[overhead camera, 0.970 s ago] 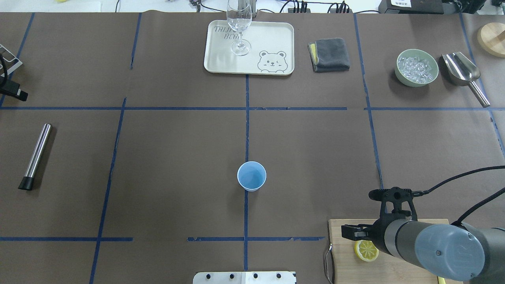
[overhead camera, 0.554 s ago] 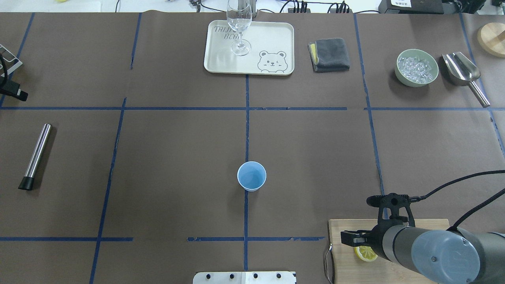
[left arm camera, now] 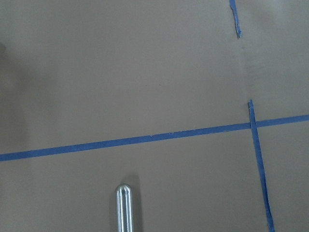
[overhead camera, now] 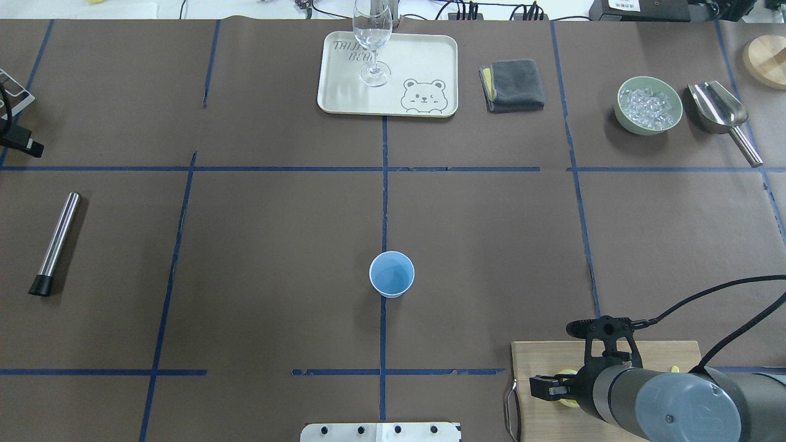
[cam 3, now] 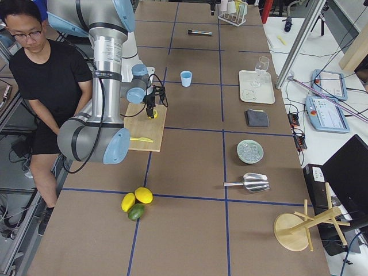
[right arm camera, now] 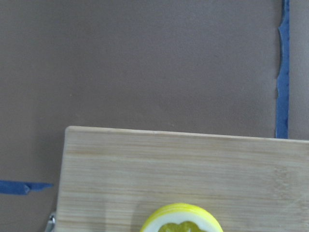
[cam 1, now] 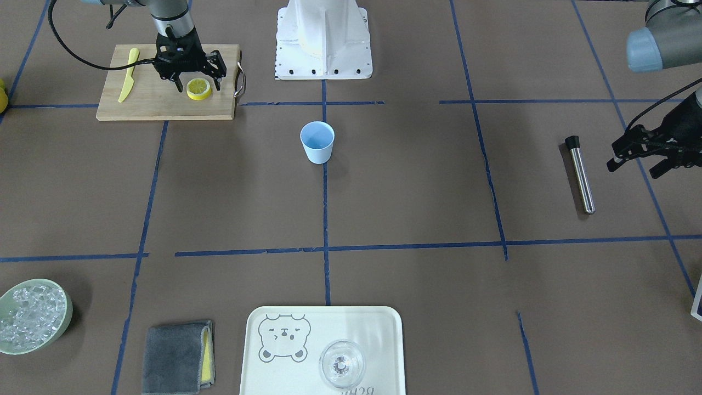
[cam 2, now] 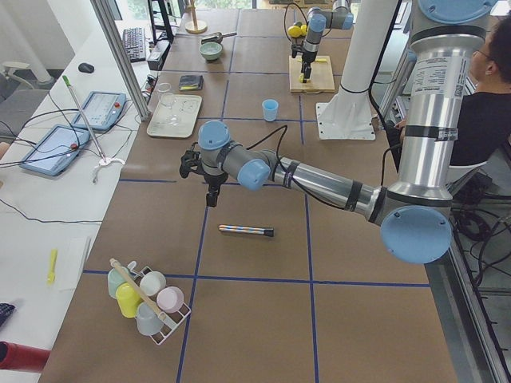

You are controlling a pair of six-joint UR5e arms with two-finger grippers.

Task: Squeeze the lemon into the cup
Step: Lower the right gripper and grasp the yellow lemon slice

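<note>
Blue cup (cam 1: 317,144) upright, ice (overhead camera: 649,104) in green bowl (overhead camera: 645,129)

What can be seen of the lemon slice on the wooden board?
The lemon slice is a thin round disc, yellow rind around pale segmented flesh. It lies flat, cut face up, on the wooden cutting board, near the end with the metal handle. The open right claw hangs over it, one finger at each side; neither appears to touch it.
</note>
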